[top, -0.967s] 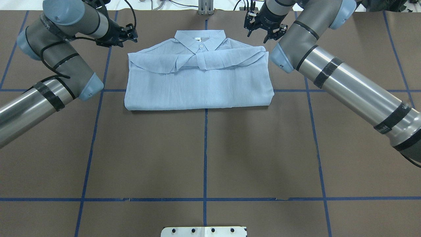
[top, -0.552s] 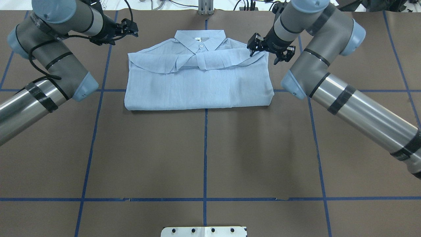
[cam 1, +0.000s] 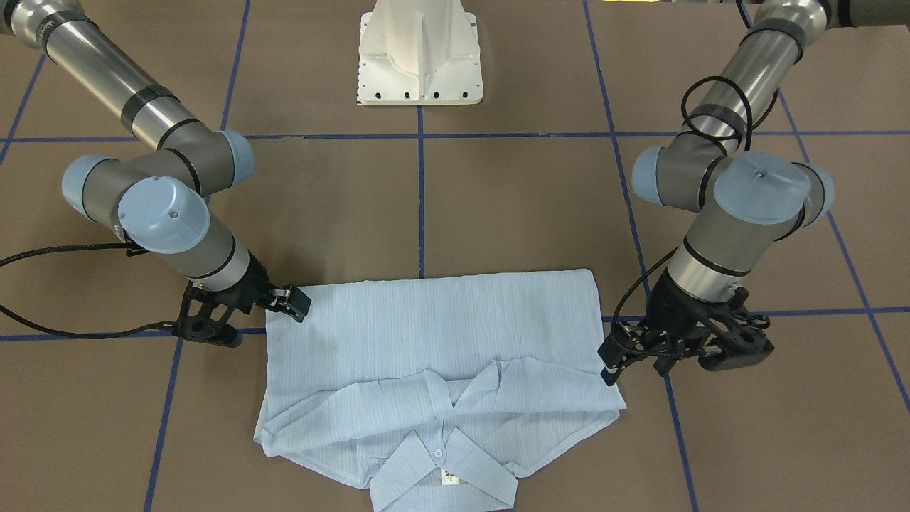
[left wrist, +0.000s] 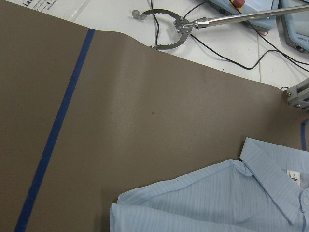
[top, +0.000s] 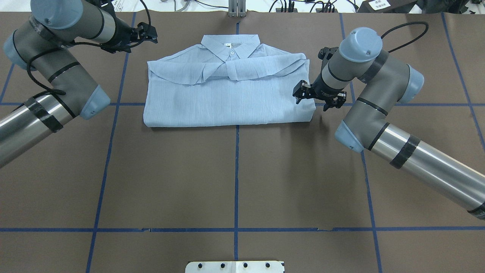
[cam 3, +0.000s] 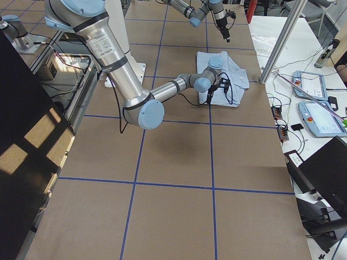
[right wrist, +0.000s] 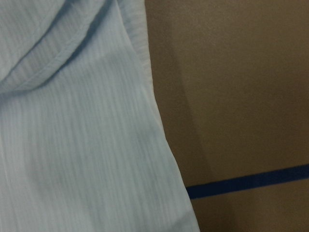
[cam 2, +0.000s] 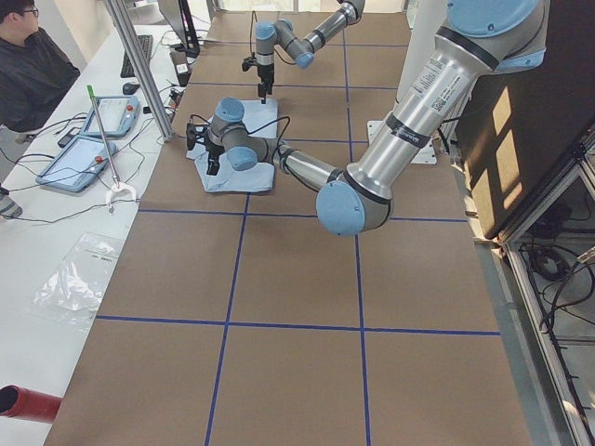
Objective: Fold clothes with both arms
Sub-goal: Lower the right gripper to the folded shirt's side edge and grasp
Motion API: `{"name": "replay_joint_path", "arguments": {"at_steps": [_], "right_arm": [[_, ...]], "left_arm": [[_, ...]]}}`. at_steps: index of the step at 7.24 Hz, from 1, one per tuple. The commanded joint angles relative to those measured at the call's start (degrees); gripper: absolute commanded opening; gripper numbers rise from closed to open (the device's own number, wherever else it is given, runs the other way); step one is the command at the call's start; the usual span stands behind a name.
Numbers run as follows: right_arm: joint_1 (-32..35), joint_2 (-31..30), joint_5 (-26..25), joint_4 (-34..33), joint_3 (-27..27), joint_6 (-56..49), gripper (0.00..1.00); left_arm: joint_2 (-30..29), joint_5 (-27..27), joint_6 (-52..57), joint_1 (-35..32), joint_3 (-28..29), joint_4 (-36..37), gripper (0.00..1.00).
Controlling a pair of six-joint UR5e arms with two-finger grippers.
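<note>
The light-blue striped shirt [top: 227, 94] lies folded into a rectangle at the far middle of the table, collar away from the robot and sleeves crossed over its chest [cam 1: 441, 327]. My right gripper [top: 318, 99] is open and low, its fingers straddling the shirt's right edge near the near corner [cam 1: 252, 316]. The right wrist view shows that edge of the shirt [right wrist: 72, 145] close up. My left gripper [top: 148, 33] is open and holds nothing. It hovers off the shirt's far left shoulder [cam 1: 672, 355]. In the left wrist view the shirt [left wrist: 217, 198] lies below, with no fingers showing.
Blue tape lines [top: 237, 170] divide the brown table cover. The white pedestal base [cam 1: 421, 57] stands at the robot's side. Beyond the far edge, a white bench holds a grabber tool [left wrist: 169, 29], cables and tablets. A person [cam 2: 28, 65] sits there.
My right gripper has swung from beyond the collar back along the shirt's right side to its near right corner. The left gripper has barely shifted. The shirt has not moved.
</note>
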Motion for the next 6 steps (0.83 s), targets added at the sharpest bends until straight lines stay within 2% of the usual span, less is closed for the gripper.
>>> {"name": "replay_joint_path", "arguments": {"at_steps": [1,2,5,6], "right_arm": [[-0.33,-0.07,0.17,-0.07,-0.03,0.01,0.76],[-0.33,-0.07,0.26,-0.07,0.05,0.01,0.65],[0.11,-0.16,0.43,-0.16,0.49,0.01,0.40],[0.37,-0.07,0.78,-0.16,0.49,-0.08,0.40]], "left_arm": [[0.34,0.00,0.07,-0.04,-0.03,-0.24,1.00],[0.43,0.00,0.07,-0.04,-0.03,-0.25,1.00],[0.96,0.09,0.07,-0.04,-0.03,-0.68,1.00],[0.96,0.09,0.07,0.05,0.06,-0.68,1.00]]}}
